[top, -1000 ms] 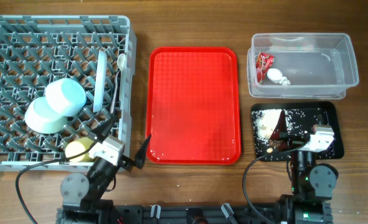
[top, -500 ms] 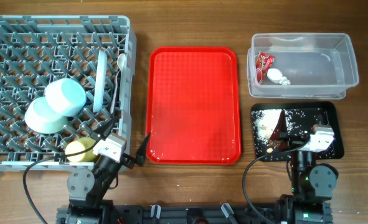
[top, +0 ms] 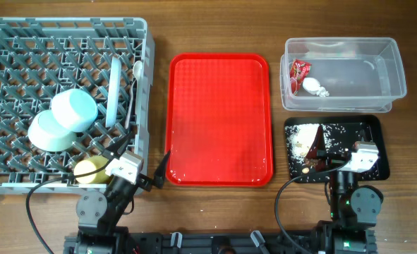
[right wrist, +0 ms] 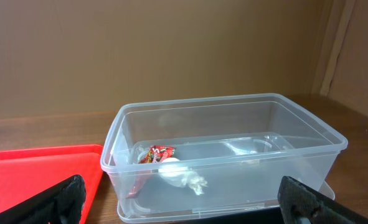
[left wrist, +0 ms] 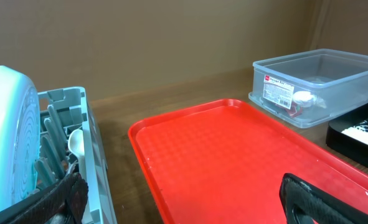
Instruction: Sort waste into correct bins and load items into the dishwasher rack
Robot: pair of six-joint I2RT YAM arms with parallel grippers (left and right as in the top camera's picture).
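Observation:
The grey dishwasher rack (top: pixel 67 28) at the left holds a light blue bowl (top: pixel 75 108), a pale green bowl (top: pixel 46 132), a yellow-green cup (top: pixel 88 171), an upright white plate (top: pixel 113 92) and a spoon. The clear tub (top: pixel 388 70) holds the red wrapper (top: pixel 298 74) and white scrap (top: pixel 314 86). The black tray (top: pixel 374 130) holds crumbly leftovers (top: pixel 303 140). My left gripper (top: pixel 139 162) is open and empty between the rack and the red tray. My right gripper (top: pixel 342 152) is open and empty over the black tray.
The red serving tray (top: pixel 219 120) lies in the middle and fills the left wrist view (left wrist: pixel 233 155), with the rack wall (left wrist: pixel 90 162) at its left. The right wrist view faces the tub (right wrist: pixel 233 106), wrapper (right wrist: pixel 155 154) and scrap (right wrist: pixel 180 174).
My left arm has moved down a little and then stopped. The right arm has not moved.

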